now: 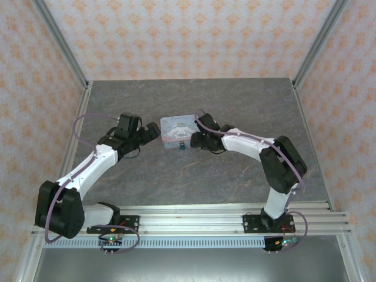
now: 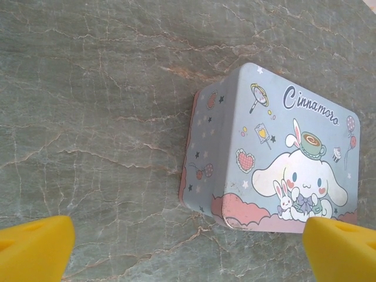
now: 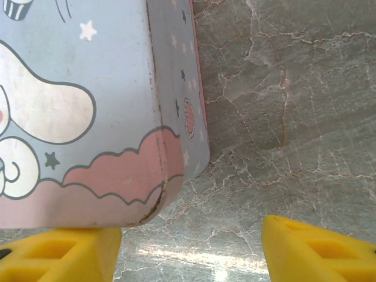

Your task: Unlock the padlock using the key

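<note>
Padlock (image 1: 183,146) is hanging from the latch on the near side of the pale blue tin (image 1: 178,129). It is a tiny dark speck, too small to tell its long axis. The right claw (image 1: 193,141) is hovering just to the lock's right, its fingers (image 3: 317,249) spread wide and holding nothing, with the tin's pink corner lying just ahead of one of them. The left claw (image 1: 148,136) is hanging off the tin's left side, likewise spread and empty, and farther from the lock. The right arm is therefore looking the nearer one. It is reaching in low with its elbow bent, and a short shift leftward would probably bring it onto the lock.
</note>
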